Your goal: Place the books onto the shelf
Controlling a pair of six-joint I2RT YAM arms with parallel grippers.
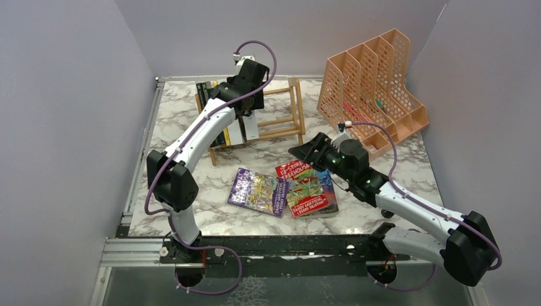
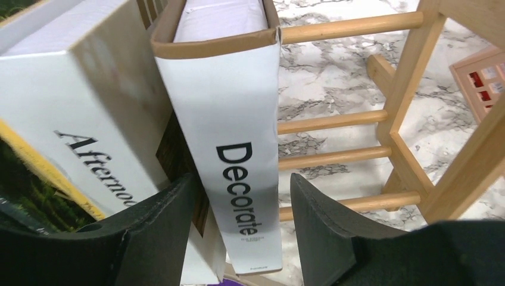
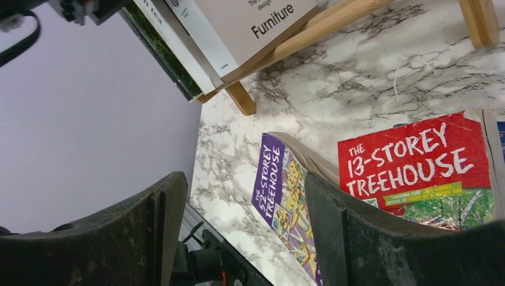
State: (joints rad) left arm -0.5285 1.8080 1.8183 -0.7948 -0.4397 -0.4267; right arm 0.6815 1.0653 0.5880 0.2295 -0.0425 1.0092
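Left gripper (image 2: pixel 241 182): jaws part-spread, straddling the spine of the white "Decorate" book (image 2: pixel 238 89); a gap shows at the right finger, so there is no firm hold.
"Decorate" book: on end in the shelf (image 1: pixel 279 121), leaning on a second thick white book (image 2: pixel 77 119) to its left.
Shelf: back-left of the table (image 1: pixel 395 172); books crowd its left end, and the right-hand rails are bare.
Right gripper (image 3: pixel 241 179): jaws wide with nothing between them, hovering over the loose paperbacks.
Loose books: 2 lie flat, cover up and side by side at mid-table, the purple book (image 1: pixel 258 191) and the red book (image 1: pixel 306 185), with a third, bluish book under the red one.
Handling: probably light, floppy and glossy. The spine edge looks stiffest, so pinch there. The red one seems to rest on another book, so its raised edge may let a finger under.
Risk: the leaning row may topple when another book is slid in.
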